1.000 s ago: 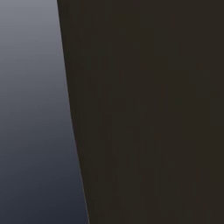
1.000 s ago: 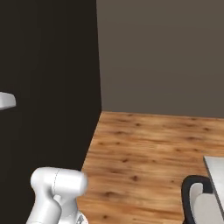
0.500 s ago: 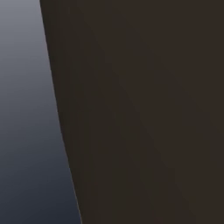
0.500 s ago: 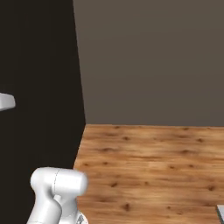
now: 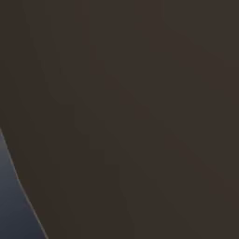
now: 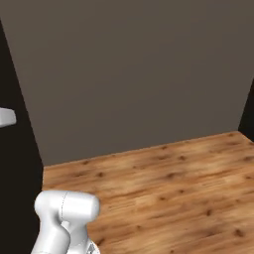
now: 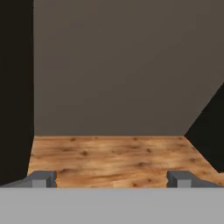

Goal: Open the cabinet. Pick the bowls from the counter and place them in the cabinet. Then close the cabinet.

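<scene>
The cabinet is hard for me to place: I cannot tell whether the black panel (image 6: 17, 173) running down the left edge of the right base view is part of it. A small white stub (image 6: 6, 117) is sticking out from the left edge across that panel, about halfway up, and I cannot tell what it is.

My gripper (image 7: 111, 179) is sitting at the bottom of the hand view. Its two grey fingertips (image 7: 43, 178) are standing far apart, one at the lower left and one at the lower right. The jaws are spread wide and are gripping nothing; between them I am seeing bare wooden floor (image 7: 109, 157).

In the hand view I am facing a flat grey-brown wall (image 7: 113, 65) filling the upper and middle frame, with the floor meeting it in a straight line below centre. A black panel is closing off the left edge, and a dark slanting shape (image 7: 210, 135) is cutting in from the right.

In the right base view my white arm (image 6: 67, 208) is rising at the lower left, just beside the black panel, with the plank floor stretching to the right and the wall behind.

In the left base view a plain dark brown surface (image 5: 140, 116) is covering most of the frame, with a blue-grey wedge (image 5: 11, 205) at the lower left.
</scene>
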